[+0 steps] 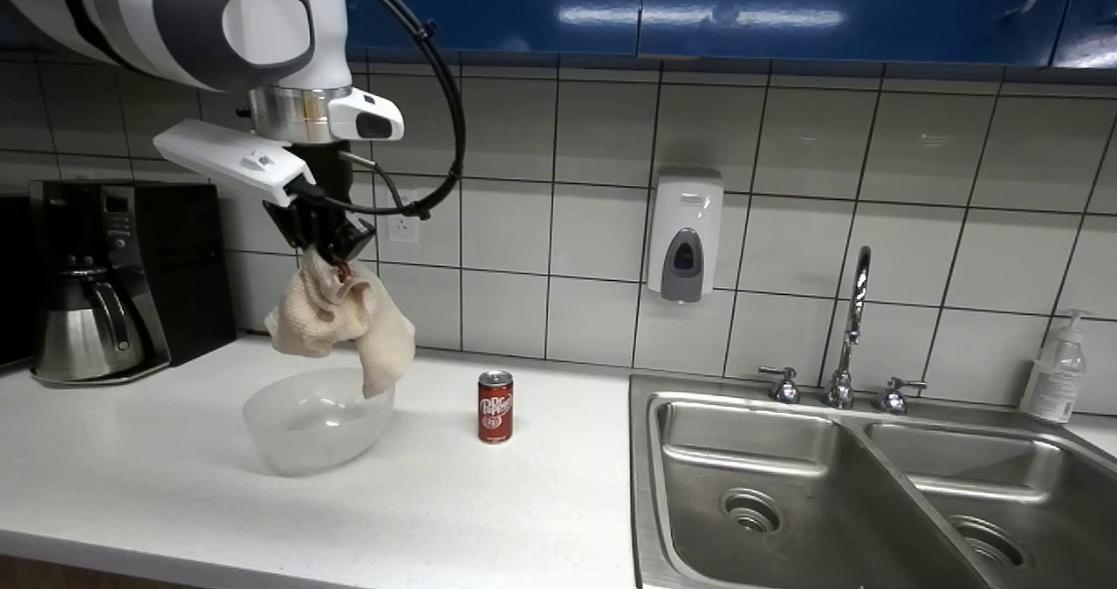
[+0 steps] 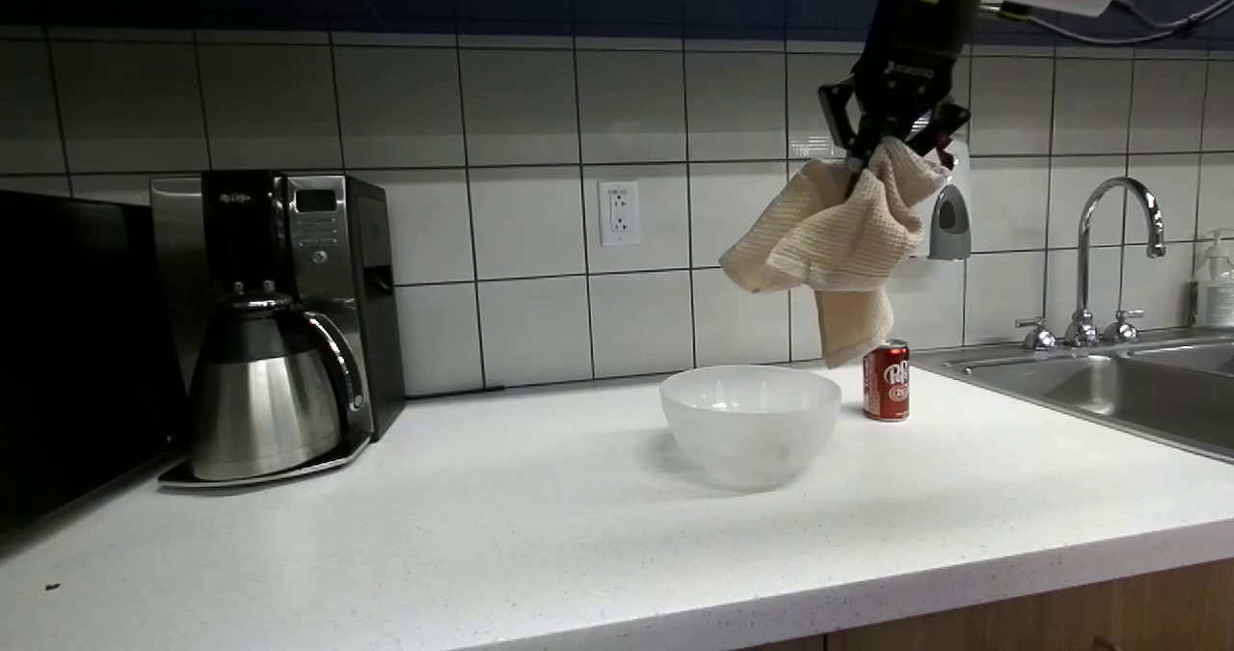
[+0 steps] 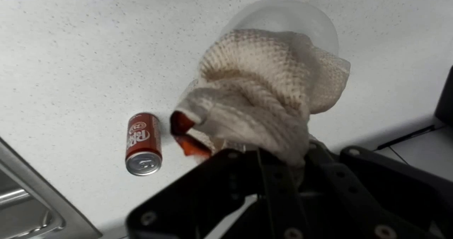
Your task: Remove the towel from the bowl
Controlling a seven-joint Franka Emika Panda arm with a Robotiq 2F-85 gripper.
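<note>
I have the white counter (image 2: 482, 535) across the lower half of the frame in an exterior view, and above it, right of centre, the beige waffle-weave towel (image 2: 844, 246) hangs in the air. I expect it to handle light, limp and unslippery, with nothing to break; loose folds may swing or snag. Below, just right of the middle, sits the frosted bowl (image 2: 752, 439), the towel wholly out of it; the lowest corner dangles near the rim, and I judge them apart. The bowl looks light and smooth, so a dragging corner might nudge it. In the wrist view my pincer (image 3: 289, 155), at lower centre, is drawn nearly together with a gathered fold of towel clamped in it. That bunched upper part is the right hold, I reckon; a deep pinch through several layers should resist slipping. The Dr Pepper can (image 3: 143, 143) stands left of centre there, apart from the towel. Smallest is a red-orange patch (image 3: 194, 147) beside the fold; I can't tell what it is.
</note>
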